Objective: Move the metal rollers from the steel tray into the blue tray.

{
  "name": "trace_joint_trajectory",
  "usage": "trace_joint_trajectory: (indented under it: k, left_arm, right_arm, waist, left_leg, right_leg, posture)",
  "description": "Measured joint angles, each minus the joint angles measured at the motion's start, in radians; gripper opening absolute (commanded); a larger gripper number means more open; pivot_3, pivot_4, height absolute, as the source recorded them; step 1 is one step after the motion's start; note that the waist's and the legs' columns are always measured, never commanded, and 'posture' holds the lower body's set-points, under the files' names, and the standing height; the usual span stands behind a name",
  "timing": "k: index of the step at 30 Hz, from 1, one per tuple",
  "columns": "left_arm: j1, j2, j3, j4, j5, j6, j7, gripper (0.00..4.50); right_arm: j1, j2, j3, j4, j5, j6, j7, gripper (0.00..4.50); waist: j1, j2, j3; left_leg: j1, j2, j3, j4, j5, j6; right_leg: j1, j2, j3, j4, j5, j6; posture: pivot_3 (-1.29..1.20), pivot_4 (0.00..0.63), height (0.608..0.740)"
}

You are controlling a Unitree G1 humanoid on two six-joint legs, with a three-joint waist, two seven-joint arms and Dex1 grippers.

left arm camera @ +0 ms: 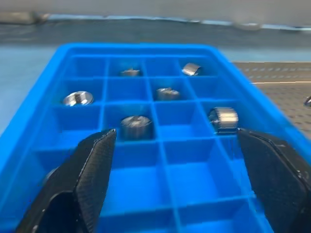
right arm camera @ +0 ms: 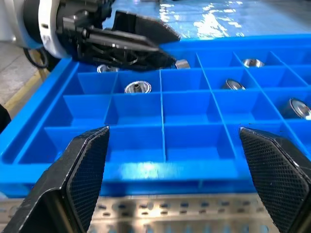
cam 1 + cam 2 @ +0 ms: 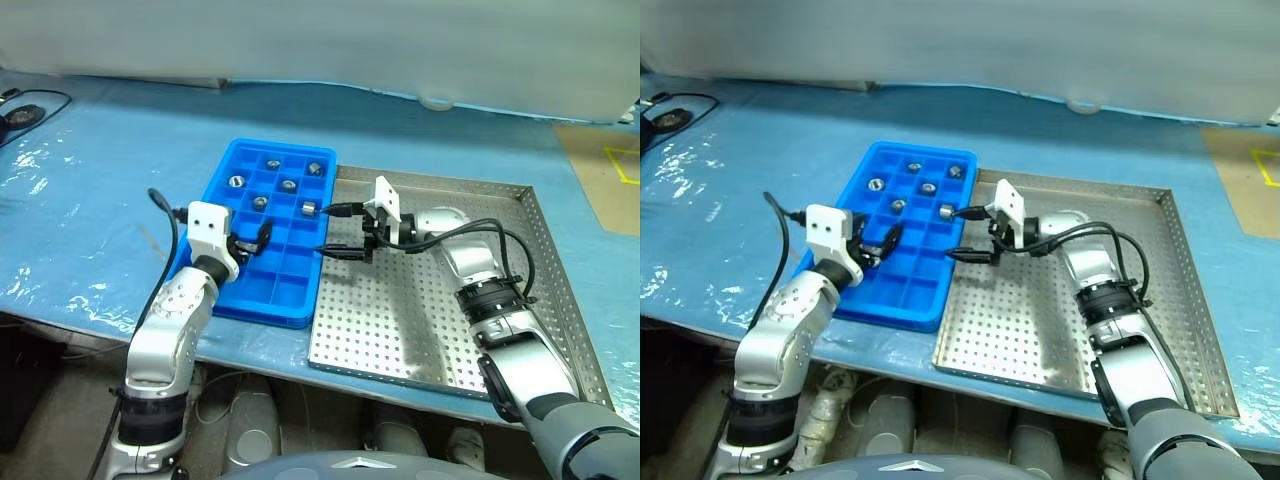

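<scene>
Nine metal rollers (image 3: pixel 285 184) sit in the blue tray (image 3: pixel 262 297), one to a compartment, six in its far half and three at its near left. From my head view the tray's long axis runs from about 6 o'clock up to 12 o'clock, tilted slightly toward 1. Most rollers stand on end with the dark hole facing up; the one in the right-hand column (image 1: pixel 223 119) lies on its side, axis running roughly 9 to 3 o'clock in the left wrist view. Another at the far right corner (image 1: pixel 192 69) looks tipped; I cannot tell its exact lean.

I see the left claw (image 3: pixel 252 243) over the near-left part of the blue tray, pointing toward 1 o'clock, fingers (image 1: pixel 92 167) spread apart with nothing between them. The right claw (image 3: pixel 338 232) hangs over the seam where the blue tray meets the steel tray (image 3: pixel 430 360), pointing toward 9 o'clock, jaws wide apart and empty.

The steel tray lies at 3 o'clock of the blue tray, edges touching or nearly so, its perforated floor showing bare where I can see it.

Both trays rest on a worktop (image 3: pixel 90 220) covered in glossy blue sheeting. A pale wall or panel (image 3: pixel 320 40) closes off the far side at 12 o'clock. Brown flooring or board with yellow tape (image 3: pixel 610 170) shows at 2 o'clock, and a black cable (image 3: pixel 25 110) at 10 o'clock.
</scene>
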Motion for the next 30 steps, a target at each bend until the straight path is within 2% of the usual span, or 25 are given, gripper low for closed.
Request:
trace_joint_trajectory:
  k: [2,9,14,21,30]
  left_arm:
    - [-0.042,0.032,-0.034,0.039,-0.015,-0.022,-0.074,4.18]
    - [-0.197,0.043,-0.109,0.253,-0.039,-0.115,-0.265,4.18]
    - [-0.315,-0.005,-0.173,0.417,-0.037,-0.204,-0.378,4.18]
    - [-0.373,-0.071,-0.237,0.566,-0.036,-0.292,-0.497,4.18]
    - [-0.424,-0.126,-0.259,0.718,-0.006,-0.399,-0.551,4.18]
  right_arm:
    - [0.03,-0.024,-0.02,-0.046,0.002,0.019,-0.019,4.5]
    - [0.172,-0.116,-0.1,-0.243,0.015,0.112,-0.103,4.5]
    - [0.321,-0.194,-0.193,-0.434,0.051,0.213,-0.179,4.5]
    - [0.534,-0.326,-0.323,-0.641,0.105,0.355,-0.238,4.5]
    - [0.797,-0.543,-0.453,-0.77,0.142,0.463,-0.182,4.5]
  waist:
    - [-0.002,0.0,0.0]
    - [-0.037,0.0,0.0]
    - [-0.083,0.0,0.0]
    - [-0.146,0.0,0.0]
    - [-0.179,0.0,0.0]
  left_leg:
    - [0.0,0.0,0.0,0.0,0.0,0.0]
    - [0.007,-0.001,0.002,0.001,0.002,-0.002]
    - [0.011,-0.003,0.005,0.001,0.003,-0.002]
    - [0.012,-0.002,0.007,-0.001,0.003,-0.002]
    - [0.012,-0.002,0.008,-0.001,0.001,0.001]
  right_leg:
    - [0.0,0.0,0.0,0.001,0.0,0.0]
    - [0.0,0.0,0.005,0.01,0.0,0.0]
    - [0.0,0.0,0.011,0.012,0.0,0.001]
    - [-0.001,0.001,0.012,0.01,0.0,0.001]
    - [0.0,0.001,0.013,0.006,-0.004,0.007]
  posture:
    - [0.13,0.15,0.74]
    - [-0.07,0.15,0.74]
    - [-0.19,0.15,0.74]
    - [-0.33,0.15,0.74]
    - [-0.36,0.15,0.74]
